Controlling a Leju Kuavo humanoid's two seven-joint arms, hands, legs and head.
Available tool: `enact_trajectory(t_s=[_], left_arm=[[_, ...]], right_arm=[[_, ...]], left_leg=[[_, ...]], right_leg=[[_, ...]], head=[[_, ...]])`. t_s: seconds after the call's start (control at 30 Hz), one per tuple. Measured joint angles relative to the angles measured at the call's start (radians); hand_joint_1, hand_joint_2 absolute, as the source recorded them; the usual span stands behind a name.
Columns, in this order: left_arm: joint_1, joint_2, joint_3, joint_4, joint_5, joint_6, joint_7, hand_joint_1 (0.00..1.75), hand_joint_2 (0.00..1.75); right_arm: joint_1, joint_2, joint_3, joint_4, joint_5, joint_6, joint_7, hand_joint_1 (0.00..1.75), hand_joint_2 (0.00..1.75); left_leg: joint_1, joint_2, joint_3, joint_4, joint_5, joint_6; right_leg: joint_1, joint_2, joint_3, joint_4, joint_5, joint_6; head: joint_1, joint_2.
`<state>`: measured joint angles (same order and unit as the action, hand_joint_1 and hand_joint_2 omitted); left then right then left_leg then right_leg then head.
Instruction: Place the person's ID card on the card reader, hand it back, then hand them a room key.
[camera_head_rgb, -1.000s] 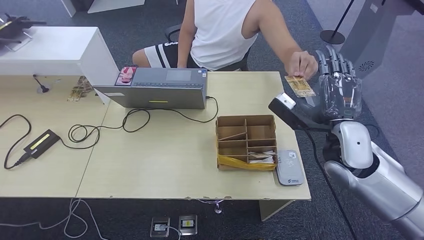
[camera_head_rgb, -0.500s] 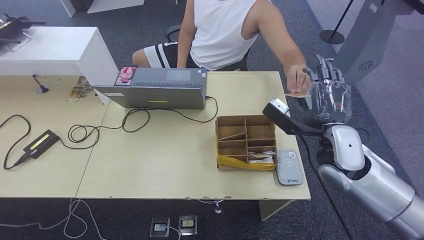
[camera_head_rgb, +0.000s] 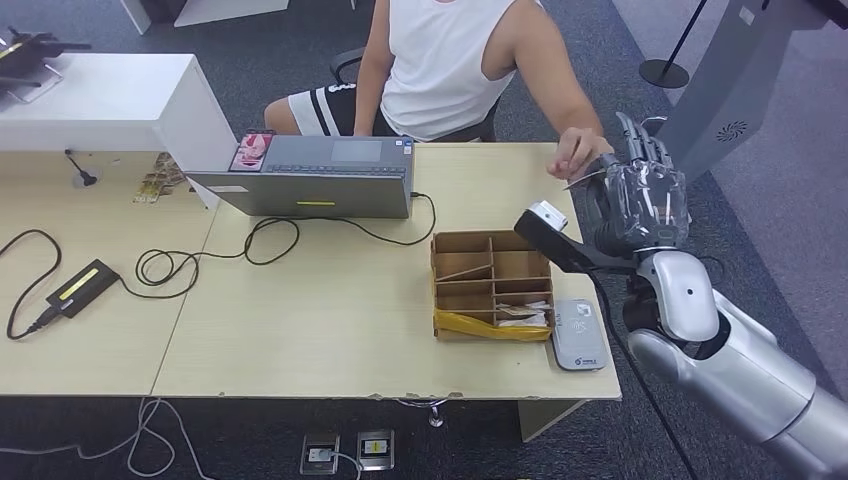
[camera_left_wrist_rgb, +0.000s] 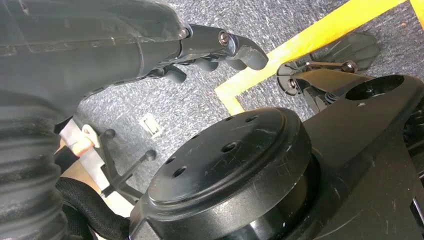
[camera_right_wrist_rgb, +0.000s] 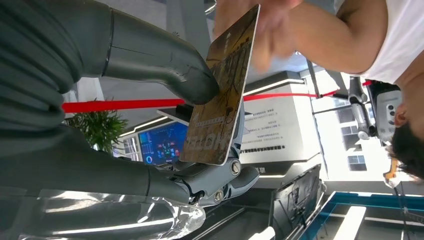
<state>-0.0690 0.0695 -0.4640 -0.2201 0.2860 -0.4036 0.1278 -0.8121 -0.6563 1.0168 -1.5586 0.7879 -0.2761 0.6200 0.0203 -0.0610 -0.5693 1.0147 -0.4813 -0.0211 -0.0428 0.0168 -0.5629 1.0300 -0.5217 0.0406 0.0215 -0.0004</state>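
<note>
I've got the right hand (camera_head_rgb: 640, 205) at the frame's right edge, thumb and fingers pinching the card (camera_right_wrist_rgb: 222, 95) while the person's hand (camera_head_rgb: 578, 158) draws away from it, so reader (camera_head_rgb: 579, 335), hand-back and key are all left; left hand (camera_left_wrist_rgb: 150, 45) looks empty.

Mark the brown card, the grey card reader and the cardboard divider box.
brown card (camera_right_wrist_rgb: 222, 95), right wrist view, middle of its printed face
grey card reader (camera_head_rgb: 579, 335), head view, top face
cardboard divider box (camera_head_rgb: 492, 240), head view, back rim
</note>
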Motion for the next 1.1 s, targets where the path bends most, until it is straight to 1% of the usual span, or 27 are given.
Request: enact_trajectory(t_s=[0.2,0.3,0.47,0.67,0.77,0.9,1.0,1.1], left_arm=[[0.0,0.0,-0.01,0.0,0.014,0.0,0.0,0.0,1.75],[0.0,0.0,-0.014,0.0,0.034,0.0,0.004,0.0,1.75],[0.002,-0.001,-0.017,0.0,0.071,0.0,0.02,0.0,1.75],[0.005,-0.001,-0.019,0.0,0.115,0.0,0.046,0.0,1.75],[0.005,-0.002,-0.023,0.001,0.138,0.0,0.058,0.0,1.75],[0.005,-0.005,-0.025,0.002,0.161,0.011,0.066,0.0,1.75],[0.006,-0.012,-0.03,0.002,0.171,0.063,0.068,0.0,1.75],[0.007,-0.019,-0.034,0.002,0.184,0.108,0.066,0.0,1.75]], right_arm=[[0.007,0.006,0.005,0.004,-0.031,-0.04,-0.014,1.75,1.75],[0.036,0.009,0.001,0.004,-0.087,-0.096,-0.043,1.75,1.75],[0.149,0.012,-0.043,0.004,-0.236,-0.214,-0.151,1.75,1.75],[0.307,0.015,-0.124,0.006,-0.351,-0.298,-0.278,1.75,1.75],[0.371,0.02,-0.164,0.011,-0.377,-0.315,-0.331,1.75,1.75],[0.414,0.029,-0.204,0.024,-0.387,-0.315,-0.371,1.75,1.75],[0.43,0.036,-0.219,0.037,-0.37,-0.303,-0.376,1.75,1.75],[0.442,0.042,-0.229,0.049,-0.331,-0.273,-0.354,1.75,1.75]], left_leg=[[0.0,0.0,0.0,0.0,0.0,0.0],[0.0,0.0,0.001,0.0,0.0,0.0],[0.0,0.001,0.001,0.0,-0.001,0.0],[0.0,0.001,0.0,0.0,-0.001,0.0],[0.0,0.001,0.0,0.0,-0.001,0.0],[0.0,0.002,0.001,0.0,-0.001,0.0],[0.0,0.002,0.001,0.0,-0.001,0.0],[0.0,0.002,0.001,0.0,-0.001,0.0]], right_leg=[[0.0,0.0,0.0,0.0,0.0,0.0],[0.0,0.0,0.0,0.0,0.0,0.0],[0.0,0.0,0.0,0.0,0.0,0.0],[0.0,0.001,0.0,-0.001,0.0,0.0],[0.0,0.001,0.0,0.0,0.0,0.0],[0.0,0.001,0.0,0.0,0.0,0.0],[0.0,0.001,0.0,0.0,0.0,0.0],[0.0,0.002,0.0,-0.001,0.0,0.0]], head=[[0.0,0.0],[0.0,0.0],[0.0,0.0],[0.0,0.0],[0.0,0.0],[0.0,0.0],[0.0,0.0],[0.0,0.0]])
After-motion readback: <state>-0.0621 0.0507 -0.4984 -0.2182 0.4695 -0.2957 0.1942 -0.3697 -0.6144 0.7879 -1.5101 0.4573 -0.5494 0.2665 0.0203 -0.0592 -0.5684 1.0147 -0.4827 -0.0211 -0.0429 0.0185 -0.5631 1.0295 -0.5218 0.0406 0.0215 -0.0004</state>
